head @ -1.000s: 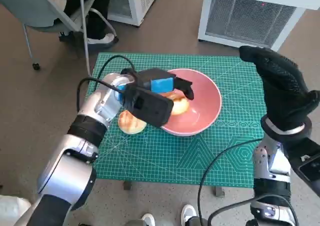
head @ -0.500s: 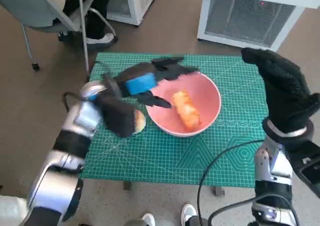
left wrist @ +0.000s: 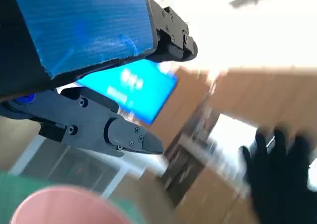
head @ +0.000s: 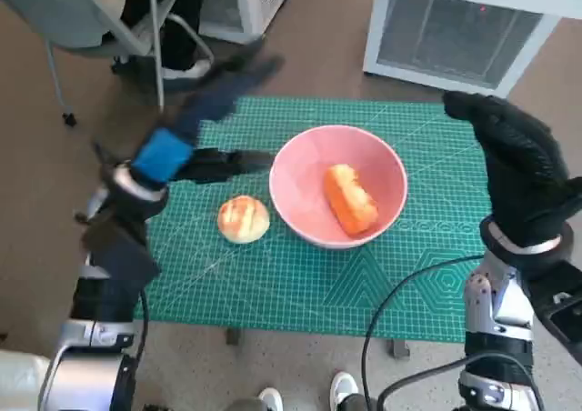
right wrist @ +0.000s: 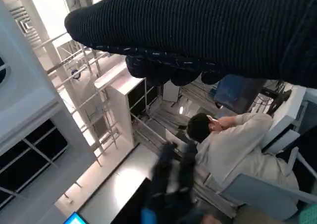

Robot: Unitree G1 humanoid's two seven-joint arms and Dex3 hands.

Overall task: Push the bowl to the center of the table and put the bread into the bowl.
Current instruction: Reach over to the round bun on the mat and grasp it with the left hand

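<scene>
Head view is showing the left hand [head: 195,125] lifted off the bench [head: 273,284], its fingers spreading apart and gripping nothing; one dark finger is pointing toward the pink bowl [head: 300,220] while the rest are blurring up toward the far left corner of the green mat [head: 409,275]. With nothing in it and no contact with anything, the hand is reading as freed from a delivery rather than reaching for one. Just beyond those fingers, the bowl is sitting near the middle of the mat, and a long orange-brown bread [head: 350,197] is lying inside it, slanting across the bottom, so that part of the job is looking done. A round bun [head: 243,218] is resting on the mat just beside the bowl's left rim, apart from the hand; whether it also belongs in the bowl is a judgement call, but it is lying within easy reach of the left arm. On the far side, the right hand [head: 514,170] in its knitted glove is hovering upright above the mat's right edge, fingers loosely apart and empty, probably kept clear of the bowl.
</scene>
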